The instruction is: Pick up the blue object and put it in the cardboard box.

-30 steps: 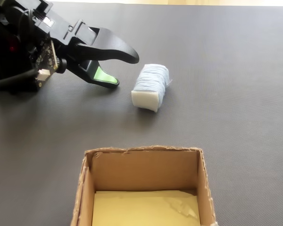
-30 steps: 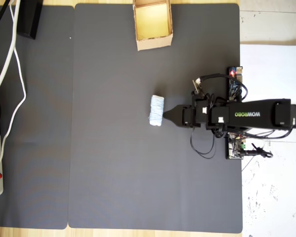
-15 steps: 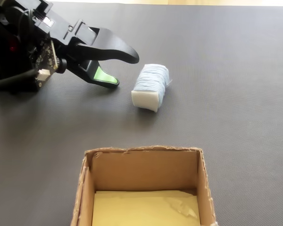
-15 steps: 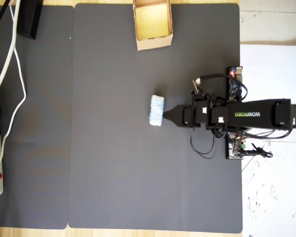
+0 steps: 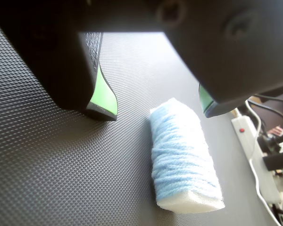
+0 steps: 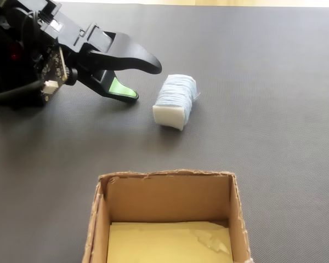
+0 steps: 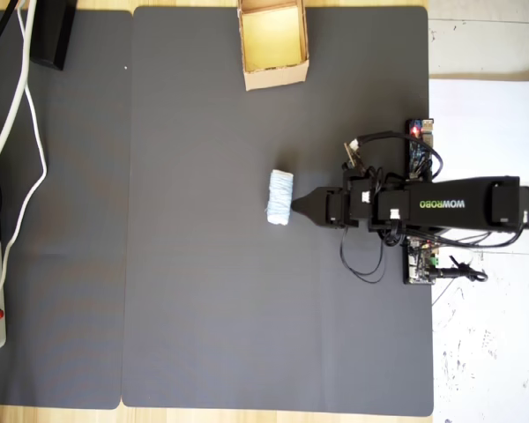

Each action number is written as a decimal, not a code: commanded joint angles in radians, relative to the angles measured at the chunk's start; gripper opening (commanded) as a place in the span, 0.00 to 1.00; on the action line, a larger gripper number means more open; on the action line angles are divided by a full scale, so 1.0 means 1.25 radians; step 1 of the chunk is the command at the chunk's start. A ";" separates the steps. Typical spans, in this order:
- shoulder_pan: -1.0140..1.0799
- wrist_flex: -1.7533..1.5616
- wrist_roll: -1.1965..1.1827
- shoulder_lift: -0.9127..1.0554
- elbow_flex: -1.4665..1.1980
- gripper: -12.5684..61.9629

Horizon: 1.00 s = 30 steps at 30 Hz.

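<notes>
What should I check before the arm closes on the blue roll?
1. End effector open: ok, the jaws stand apart in the wrist and fixed views.
2. Roll between the jaws: not ok, it lies ahead of the tips, not yet straddled.
3. Roll free of contact: ok, it lies alone on the mat.
4. Box open and empty: ok, only its yellow floor shows.
5. Path from roll to box clear: ok, bare mat between them in the overhead view.
6. Tip height above the mat: cannot tell.
</notes>
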<state>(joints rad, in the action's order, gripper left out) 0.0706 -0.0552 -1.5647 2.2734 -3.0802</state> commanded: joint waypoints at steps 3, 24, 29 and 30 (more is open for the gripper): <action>0.002 0.077 -0.033 0.074 -0.031 0.63; 0.011 -0.196 -0.034 0.076 -0.015 0.63; 0.027 -0.092 -0.028 0.076 0.037 0.63; 0.028 -0.054 -0.026 0.075 0.054 0.63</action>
<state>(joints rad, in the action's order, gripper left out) 0.1043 -0.1641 -1.5815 2.2734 -3.0588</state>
